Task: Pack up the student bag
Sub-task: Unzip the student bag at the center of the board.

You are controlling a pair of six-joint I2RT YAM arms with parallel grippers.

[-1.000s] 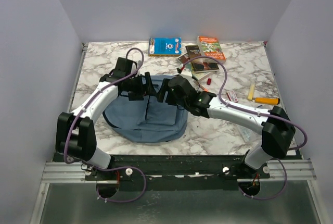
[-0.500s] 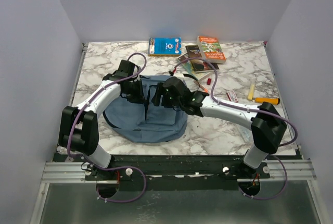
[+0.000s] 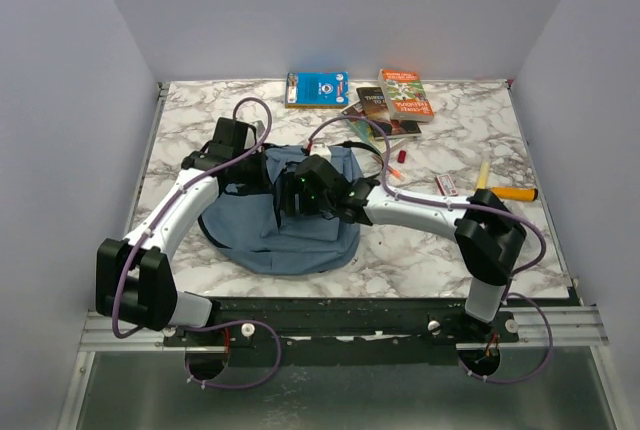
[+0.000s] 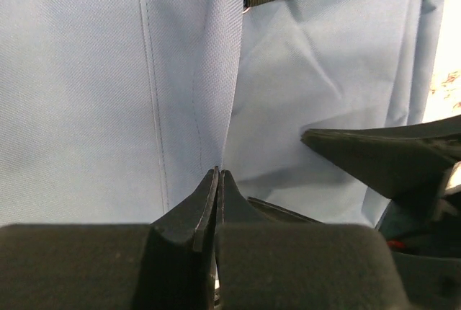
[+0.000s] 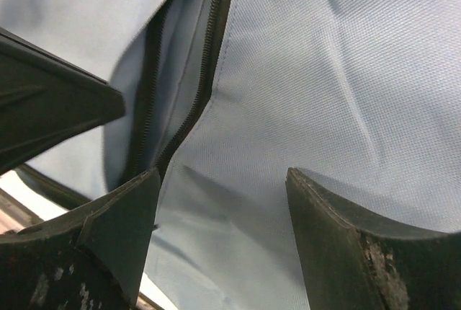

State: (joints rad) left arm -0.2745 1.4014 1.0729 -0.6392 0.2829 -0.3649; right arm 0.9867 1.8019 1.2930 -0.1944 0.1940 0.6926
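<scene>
Pinching a raised fold of blue fabric, the left gripper (image 4: 217,176) has its jaws pressed together on the student bag (image 3: 285,235). The bag lies flat on the marble bench (image 3: 420,250), left of centre in the top view. Just right of that gripper, the right gripper (image 5: 223,180) hangs low over the fabric with its jaws apart, beside a black zipper (image 5: 205,50) that gapes open. At the upper middle lie a blue book (image 3: 317,88) and an orange book (image 3: 405,92). An orange-handled tool (image 3: 512,193) rests at far right.
</scene>
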